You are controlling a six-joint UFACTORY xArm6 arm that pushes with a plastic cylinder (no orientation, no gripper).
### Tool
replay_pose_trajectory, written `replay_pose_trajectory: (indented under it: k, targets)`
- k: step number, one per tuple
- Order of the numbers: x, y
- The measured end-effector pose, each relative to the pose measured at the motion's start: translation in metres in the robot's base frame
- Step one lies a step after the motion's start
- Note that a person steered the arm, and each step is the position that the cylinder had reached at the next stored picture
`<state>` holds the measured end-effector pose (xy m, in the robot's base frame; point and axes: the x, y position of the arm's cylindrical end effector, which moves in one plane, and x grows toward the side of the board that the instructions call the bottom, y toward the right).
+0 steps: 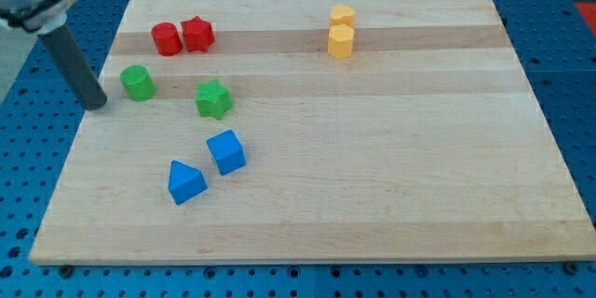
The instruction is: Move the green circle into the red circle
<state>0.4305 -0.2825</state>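
Note:
The green circle lies near the board's left edge. The red circle lies above it and slightly to the right, touching a red star on its right. My tip rests on the board just left of the green circle and a little below it, with a small gap between them.
A green star lies right of the green circle. A blue cube and a blue triangular block lie lower down. Two yellow blocks sit stacked near the view's top. The wooden board has its left edge beside my tip.

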Motion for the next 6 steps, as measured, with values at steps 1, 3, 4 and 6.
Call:
replay_pose_trajectory:
  k: [1, 3, 4, 6]
  targets:
    - [-0.010, 0.027]
    - [-0.070, 0.041]
    - [-0.070, 0.041]
    - [-0.039, 0.046]
